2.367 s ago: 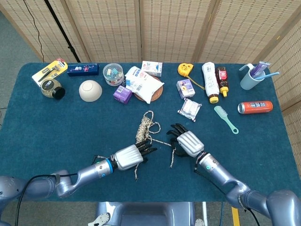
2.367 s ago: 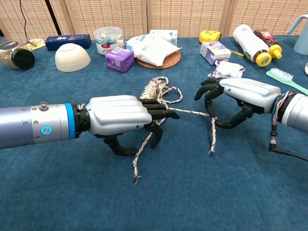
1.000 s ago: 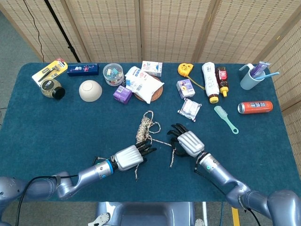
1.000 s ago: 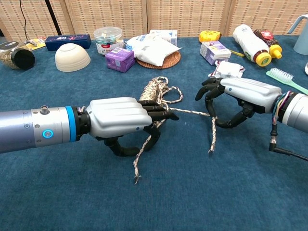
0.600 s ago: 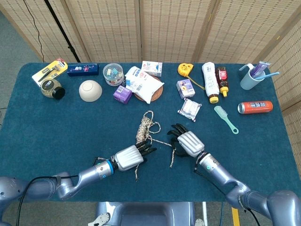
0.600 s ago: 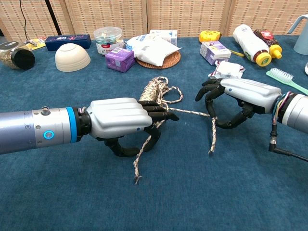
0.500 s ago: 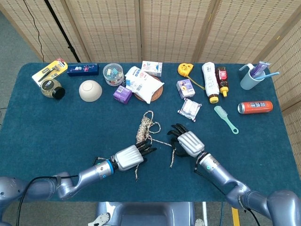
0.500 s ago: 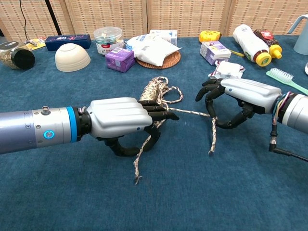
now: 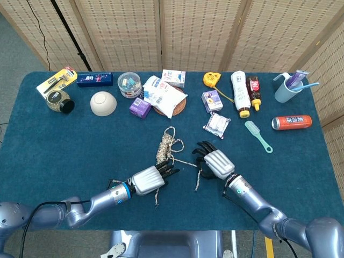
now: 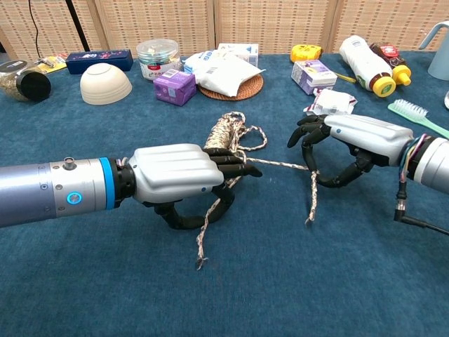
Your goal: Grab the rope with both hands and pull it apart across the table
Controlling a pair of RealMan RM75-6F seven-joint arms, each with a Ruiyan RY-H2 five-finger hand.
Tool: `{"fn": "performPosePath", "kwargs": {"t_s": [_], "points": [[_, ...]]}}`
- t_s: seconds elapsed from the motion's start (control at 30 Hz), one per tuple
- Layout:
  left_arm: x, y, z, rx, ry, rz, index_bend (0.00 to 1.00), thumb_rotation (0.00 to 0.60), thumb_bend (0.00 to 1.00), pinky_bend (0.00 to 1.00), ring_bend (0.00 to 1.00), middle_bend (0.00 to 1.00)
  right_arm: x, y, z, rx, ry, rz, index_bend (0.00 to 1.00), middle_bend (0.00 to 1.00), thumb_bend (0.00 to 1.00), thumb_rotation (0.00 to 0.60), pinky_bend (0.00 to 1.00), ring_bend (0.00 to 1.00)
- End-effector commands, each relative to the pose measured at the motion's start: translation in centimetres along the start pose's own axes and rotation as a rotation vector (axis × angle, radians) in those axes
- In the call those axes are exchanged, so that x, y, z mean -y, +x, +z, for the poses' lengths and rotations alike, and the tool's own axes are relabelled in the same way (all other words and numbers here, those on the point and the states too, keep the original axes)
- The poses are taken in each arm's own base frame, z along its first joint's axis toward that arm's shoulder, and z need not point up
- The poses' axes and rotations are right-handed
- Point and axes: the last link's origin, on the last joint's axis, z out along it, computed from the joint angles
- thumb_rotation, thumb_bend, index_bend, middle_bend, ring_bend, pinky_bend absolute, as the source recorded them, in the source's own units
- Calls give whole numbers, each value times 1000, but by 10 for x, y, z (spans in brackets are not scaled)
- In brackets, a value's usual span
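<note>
- The tabletop (image 9: 64,145) is covered in dark teal cloth and carries everything below; woven folding screens (image 9: 161,32) stand behind its far edge.
- The left hand (image 10: 175,175) lies low over the near middle of the tabletop, its fingers (image 10: 235,167) curled round a strand of the rope, thumb hooked beneath; in the head view it shows at (image 9: 148,180).
- The right hand (image 10: 351,140) sits just to the right, well apart from the left hand, its fingers (image 10: 309,130) bent down and pinching the same strand where it turns and hangs toward the cloth; in the head view it shows at (image 9: 217,163).
- The rope (image 10: 231,130) is a speckled cord at the tabletop's middle: a wound bundle lies just beyond the left hand, a taut stretch runs between the two hands, and two loose ends trail toward the near edge, one under each hand.
- A white packet (image 9: 164,95) rests on a woven mat, far middle.
- A white bottle (image 9: 239,92) with a yellow cap lies beside a dark sauce bottle (image 9: 253,92), far right.
- A pale blue cup (image 9: 285,88) holds a toothbrush at the far right corner.
- A cream bowl (image 9: 103,103) sits upside down, far left.
- A red can (image 9: 291,122) lies on its side, right.
- A green brush (image 9: 258,135) lies near the can.
</note>
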Motion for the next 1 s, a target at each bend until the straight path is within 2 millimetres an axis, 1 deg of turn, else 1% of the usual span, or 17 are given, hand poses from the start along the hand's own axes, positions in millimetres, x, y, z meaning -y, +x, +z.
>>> {"fn": "performPosePath", "kwargs": {"t_s": [0.03, 0.33, 1.0], "points": [[0, 0, 0, -1, 1, -1, 571, 600, 426, 0, 0, 0, 0, 0, 0, 0, 0, -1, 661, 240, 431, 600, 0, 74], [0, -1, -1, 1, 2, -4, 585, 600, 470, 0, 0, 0, 0, 0, 0, -1, -3, 3, 662, 240, 431, 600, 0, 74], [6, 4, -4, -17, 15, -10, 612, 600, 501, 0, 0, 0, -2, 2, -1, -5, -7, 7, 666, 242, 432, 600, 0, 74]]}}
